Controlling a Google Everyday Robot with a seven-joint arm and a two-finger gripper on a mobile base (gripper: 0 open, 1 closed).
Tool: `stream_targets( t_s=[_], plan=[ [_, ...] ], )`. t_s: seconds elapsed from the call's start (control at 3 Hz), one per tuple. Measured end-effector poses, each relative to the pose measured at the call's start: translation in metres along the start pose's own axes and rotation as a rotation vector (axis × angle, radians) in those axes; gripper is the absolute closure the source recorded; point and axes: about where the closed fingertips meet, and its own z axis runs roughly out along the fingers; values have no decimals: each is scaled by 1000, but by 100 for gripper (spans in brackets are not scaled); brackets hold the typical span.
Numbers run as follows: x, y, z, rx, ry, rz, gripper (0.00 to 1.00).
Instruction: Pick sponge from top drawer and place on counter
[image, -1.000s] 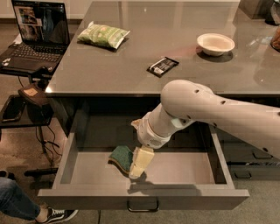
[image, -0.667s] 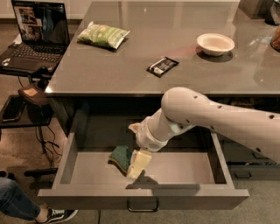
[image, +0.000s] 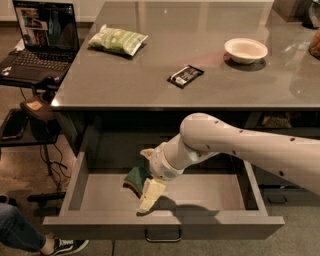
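Camera view shows the top drawer (image: 160, 226) pulled open below the bench (image: 200, 30). The pincer (image: 149, 187) is down inside it, left of centre, against the sponge (image: 134, 176) on the drawer floor. It is fully open and does not have hold. On the bench sit a green snack bag (image: 117, 40), a dark packet (image: 185, 76) and a bowl (image: 245, 50).

One raised camera looks forward and down at the scene from a middle distance. The gripper (image: 149, 194) sits low and centre in the frame, inside the open drawer (image: 100, 231). The counter (image: 150, 60) spreads beyond and above the gripper, filling the upper half.
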Motion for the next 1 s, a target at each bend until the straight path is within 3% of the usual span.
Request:
stream_targets(
  t_s=[0.33, 0.67, 1.0],
  plan=[
    [1, -3, 0, 8, -19, 18, 0],
    [1, -26, -20, 64, -98, 124, 0],
    [4, -29, -4, 111, -91, 132, 0]
  ],
)
